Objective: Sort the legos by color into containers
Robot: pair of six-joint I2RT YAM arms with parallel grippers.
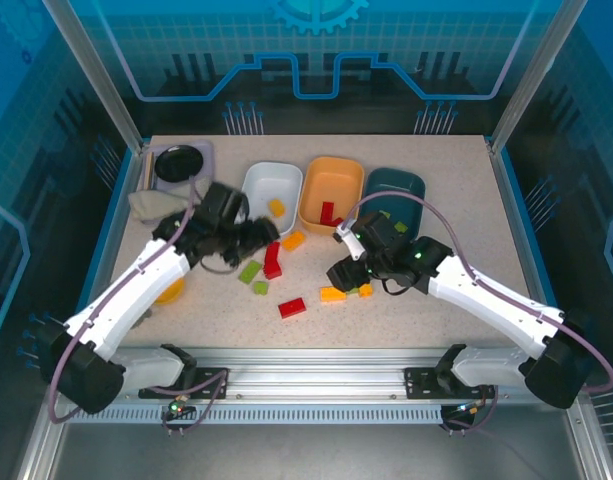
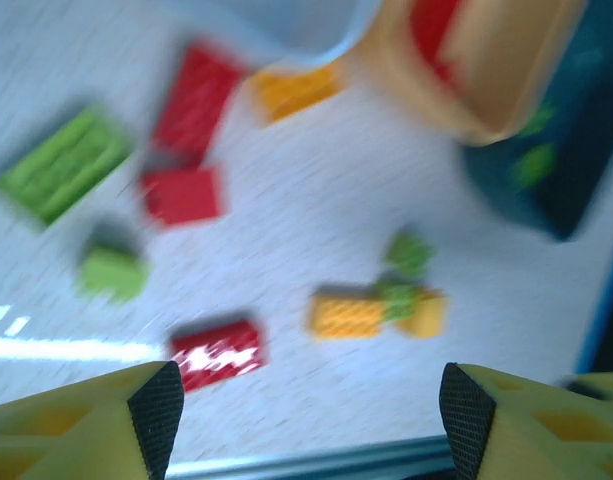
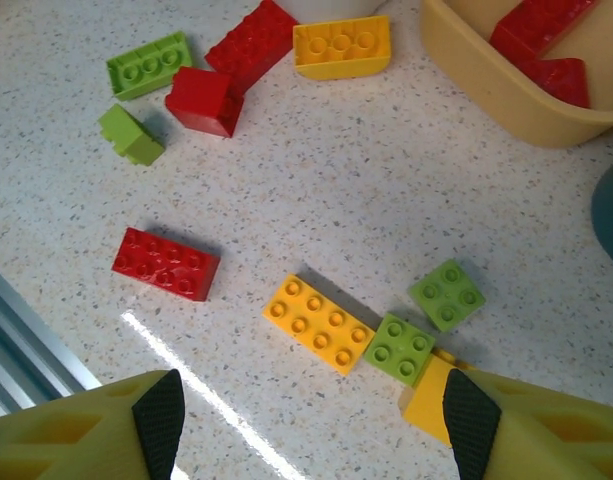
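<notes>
2 colours could be pinched at once.
With the left gripper [image 2: 306, 400] and right gripper [image 3: 313, 410] held open and empty, the green brick [image 3: 402, 349] was seen touching the yellow brick [image 3: 318, 323].

The top camera looked down from above and behind me over the whole table [image 1: 236, 322]. Both wrist cameras faced down, close above it, sharing the long yellow brick [image 3: 318, 324].

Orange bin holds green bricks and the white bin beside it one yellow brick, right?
No: the orange bin holds red bricks, not green, as the top external view shows. The white bin beside it does hold one yellow brick.
</notes>
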